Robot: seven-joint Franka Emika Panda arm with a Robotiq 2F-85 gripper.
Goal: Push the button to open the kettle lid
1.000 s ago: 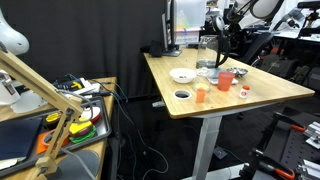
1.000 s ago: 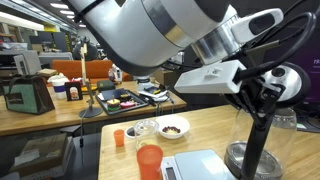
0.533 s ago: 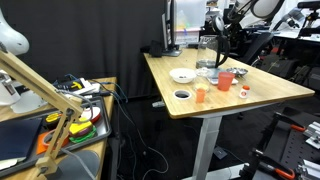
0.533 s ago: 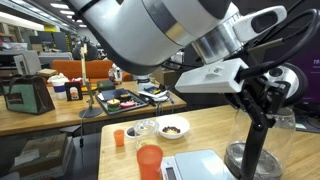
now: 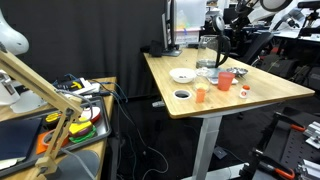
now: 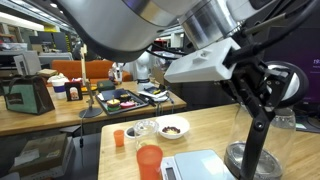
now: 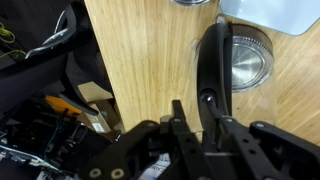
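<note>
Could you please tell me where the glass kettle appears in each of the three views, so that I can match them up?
In an exterior view: the kettle stands at the table's far end, right of centre near the top.
In an exterior view: it fills the lower right corner, close to the camera.
Wrist view: upper right, seen from above.
Shared landmark: the wooden tabletop under it.

Just past my matt black fingers (image 7: 177, 115), the kettle (image 7: 213, 55) handle is glossy black plastic; the table (image 7: 140, 60) beneath is smooth, pale wood.
</note>
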